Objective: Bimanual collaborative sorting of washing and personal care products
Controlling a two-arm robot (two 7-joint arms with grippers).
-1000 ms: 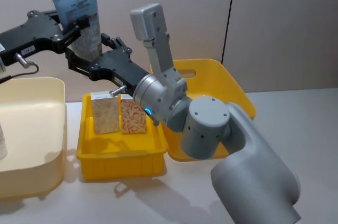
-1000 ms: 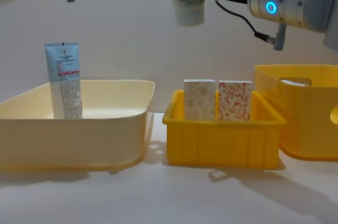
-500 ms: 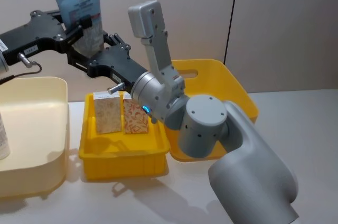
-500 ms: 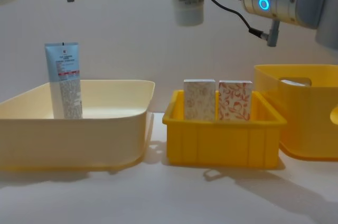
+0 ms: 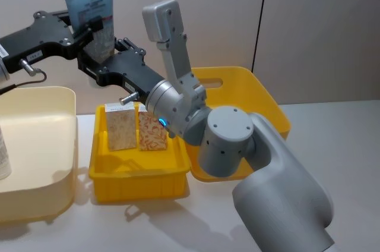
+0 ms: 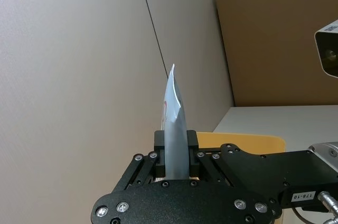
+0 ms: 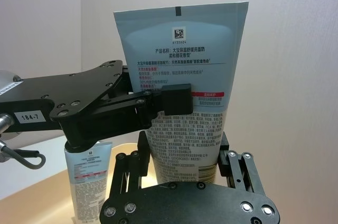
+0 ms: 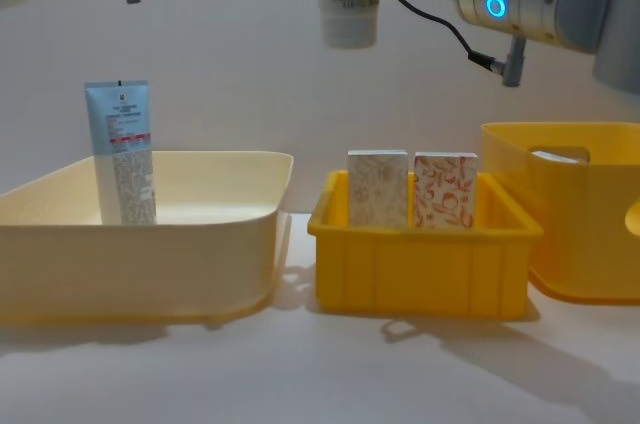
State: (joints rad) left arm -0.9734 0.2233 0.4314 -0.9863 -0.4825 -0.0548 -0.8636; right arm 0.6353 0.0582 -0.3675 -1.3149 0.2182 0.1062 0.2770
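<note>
A pale-blue squeeze tube [image 5: 94, 20] is hanging cap-down in mid-air, high above the small yellow bin [image 5: 138, 172], with both arms meeting on it. The left gripper [image 7: 177, 100] is pinching the tube across its printed middle, and the right gripper [image 7: 182, 174] is closing on it lower down, near the cap end. This looks like a handover between arms. To do it well, the receiving arm should be holding firmly before the other lets go, and the release should be straight, without twisting the soft tube. Inside the small yellow bin, a beige floral box [image 5: 119, 128] and a red-orange floral box [image 5: 152, 131] are standing side by side. Another tube [image 8: 122, 152] is standing upright in the cream tub [image 8: 150, 244] beside that bin.
</note>
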